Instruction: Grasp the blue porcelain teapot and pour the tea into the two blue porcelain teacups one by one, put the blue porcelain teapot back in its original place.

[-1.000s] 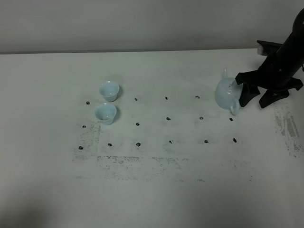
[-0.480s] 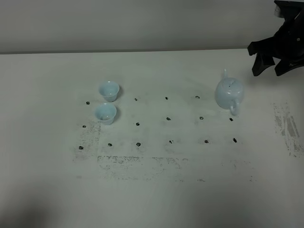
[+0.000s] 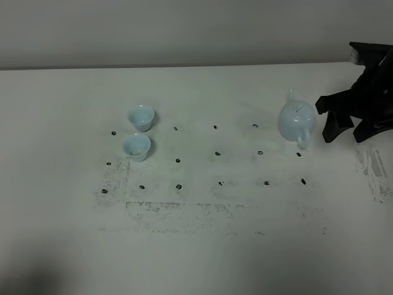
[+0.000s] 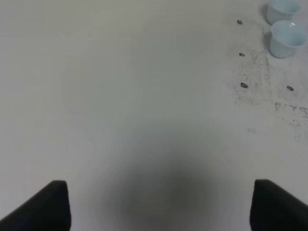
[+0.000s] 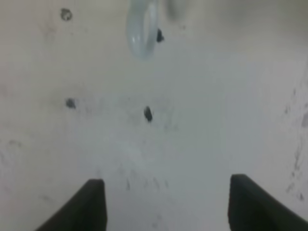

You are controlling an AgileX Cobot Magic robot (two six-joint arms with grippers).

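The blue porcelain teapot [image 3: 296,120] stands upright on the table at the right, lid on, its loop handle [image 3: 302,142] facing the front. In the right wrist view only that handle [image 5: 142,28] shows, blurred. My right gripper [image 3: 345,133] hangs just right of the teapot, apart from it, open and empty [image 5: 168,207]. The two blue porcelain teacups [image 3: 141,117] [image 3: 136,146] stand close together at the left. In the left wrist view they [image 4: 288,38] [image 4: 281,9] sit far off, and my left gripper [image 4: 163,207] is open over bare table, holding nothing.
The white table [image 3: 202,246] carries a grid of small black marks [image 3: 217,153] between cups and teapot. Scuffed grey patches lie along the front [image 3: 178,212] and at the right edge [image 3: 371,169]. A grey wall runs behind the table.
My right gripper, beside the teapot a second ago, rose up and back, then came down again to the teapot's right. Teapot and cups have not moved.
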